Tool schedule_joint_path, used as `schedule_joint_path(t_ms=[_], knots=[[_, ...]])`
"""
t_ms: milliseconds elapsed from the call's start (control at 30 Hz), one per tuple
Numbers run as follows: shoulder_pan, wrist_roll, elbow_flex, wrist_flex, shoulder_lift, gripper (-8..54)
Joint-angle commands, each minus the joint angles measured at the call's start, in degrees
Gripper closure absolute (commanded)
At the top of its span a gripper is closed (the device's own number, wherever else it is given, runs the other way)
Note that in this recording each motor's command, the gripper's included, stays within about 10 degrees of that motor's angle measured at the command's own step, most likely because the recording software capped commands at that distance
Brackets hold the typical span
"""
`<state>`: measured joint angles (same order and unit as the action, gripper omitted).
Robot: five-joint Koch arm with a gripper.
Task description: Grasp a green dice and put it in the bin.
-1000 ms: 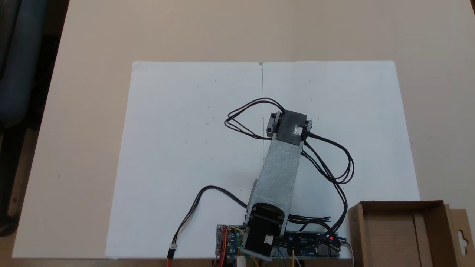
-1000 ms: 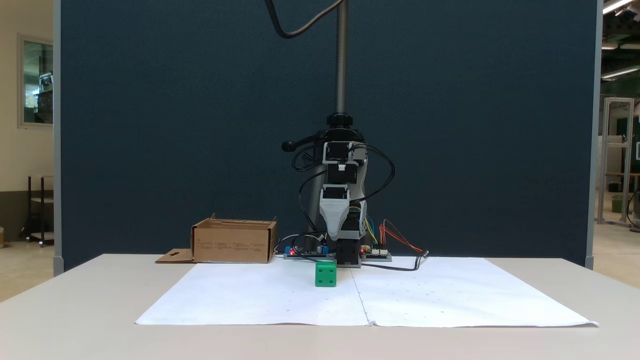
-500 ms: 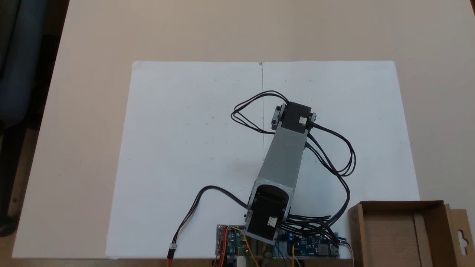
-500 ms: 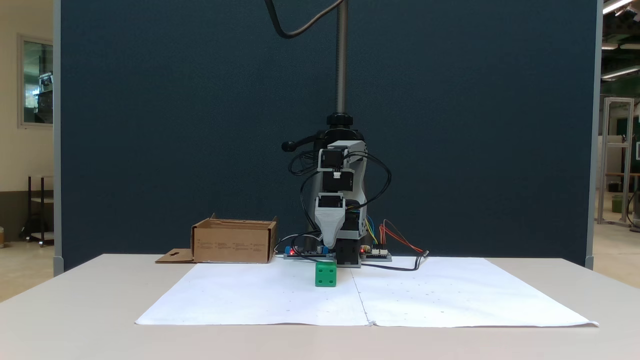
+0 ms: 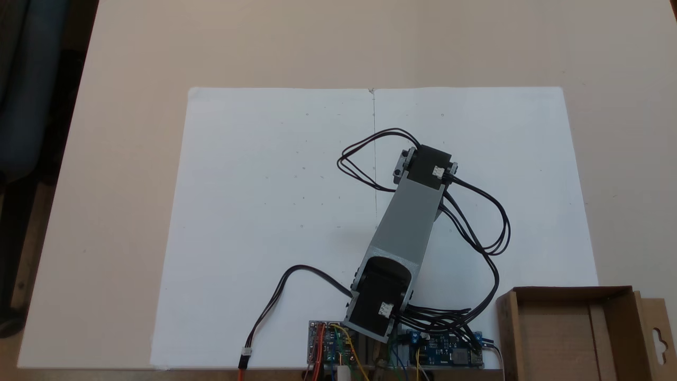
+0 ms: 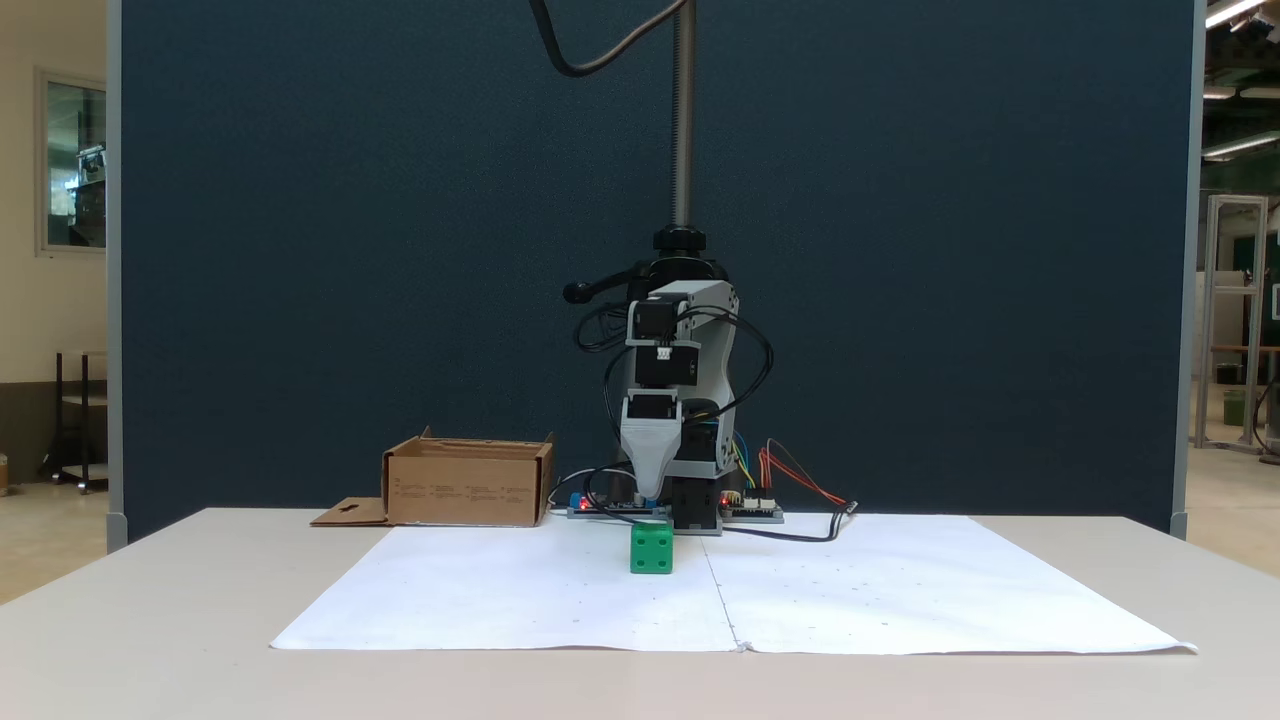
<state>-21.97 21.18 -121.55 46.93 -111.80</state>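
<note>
In the front fixed view, your box [image 6: 468, 484] sits far left on the bench [image 6: 150, 600], just off the left rear corner of the paper [image 6: 900, 590], with its flap [image 6: 350, 513] lying flat on the outer side. Move right and you reach the dice [image 6: 651, 549], resting on the paper just left of the centre seam, well apart from the box. Directly above it hangs your gripper [image 6: 648, 494], pointing straight down; its tip is close over the dice's top face and I cannot tell if it touches. From here only one grey tapered finger shows, so you cannot tell how far the fingers are spread. Behind it stand the arm's base and the circuit boards [image 6: 750, 510] with coloured wires.

In the fixed view from above, the paper [image 5: 254, 185] fills the middle of the bench [image 5: 127, 63]. The arm [image 5: 406, 222] reaches from the lower edge up and to the right across the seam, black cables looping on both sides, and it covers the dice. At the far lower right is the box [image 5: 560, 328], open side up, its flap with the hang-hole [image 5: 657, 338] on the right.
</note>
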Motion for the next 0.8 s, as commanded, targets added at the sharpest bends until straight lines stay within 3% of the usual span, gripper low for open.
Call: schedule_joint_path(t_ms=[0, 767], knots=[[-0.26, 5.80, 1.58, -1.05, -0.44, -1.3], [0.88, 4.48, 2.72, -7.82, 8.17, -1.3]])
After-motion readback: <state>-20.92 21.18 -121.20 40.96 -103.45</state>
